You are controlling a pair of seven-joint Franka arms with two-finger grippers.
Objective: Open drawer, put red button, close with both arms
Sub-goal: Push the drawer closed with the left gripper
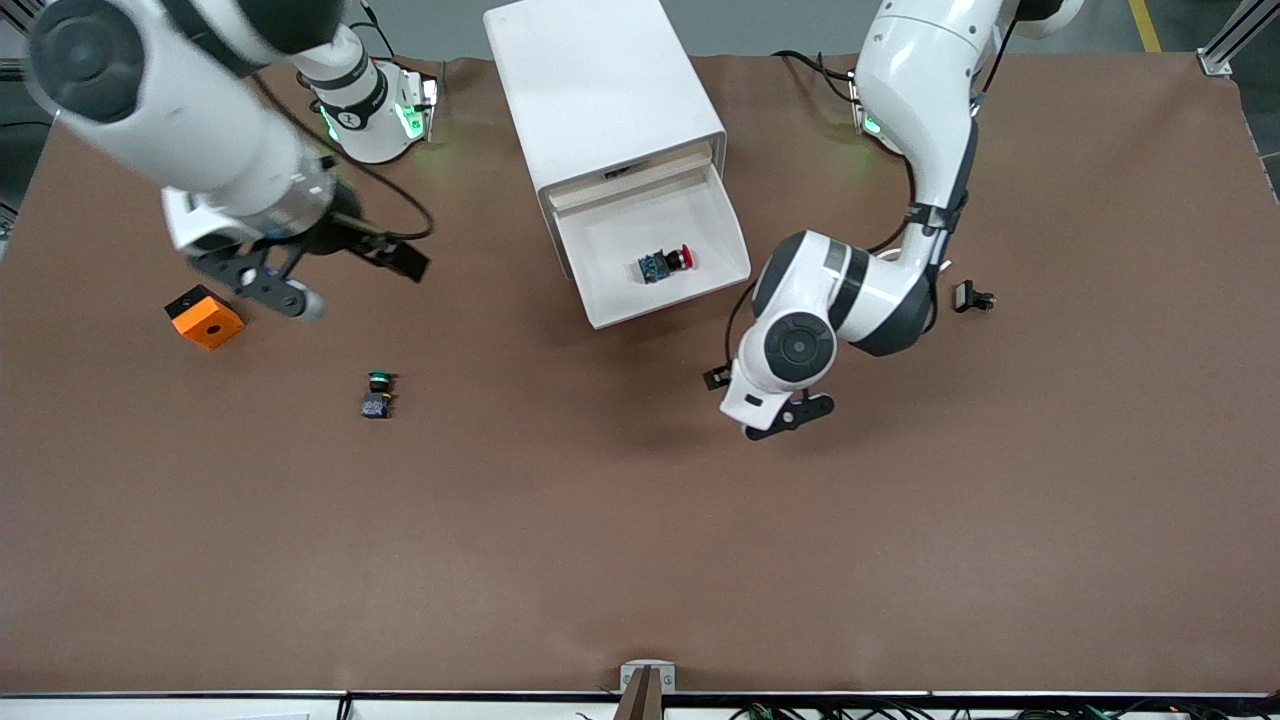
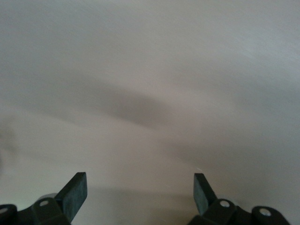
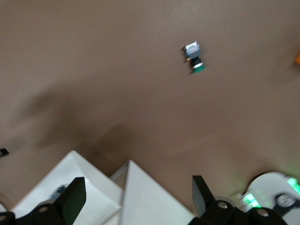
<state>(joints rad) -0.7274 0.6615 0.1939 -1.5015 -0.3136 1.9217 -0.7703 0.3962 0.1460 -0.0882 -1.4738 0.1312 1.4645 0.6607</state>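
Left gripper [image 1: 790,415], black and two-fingered, hangs with fingers spread and empty over bare brown table, just off the corner of the pulled-out shallow white tray drawer [image 1: 610,300]. That makes the left arm the nearer one for the closing push, I'd judge; the drawer front lies toward the cabinet from it, and the tray's long axis runs back into the white boxy cabinet [image 1: 590,80]. Inside the tray rests the small red button [image 1: 667,264], on its side, cap toward the left arm's end. Right gripper [image 1: 262,282], also spread and empty, hovers over the table near an orange block [image 1: 205,317], well apart from the drawer. Its own view cuts off most of the tray.
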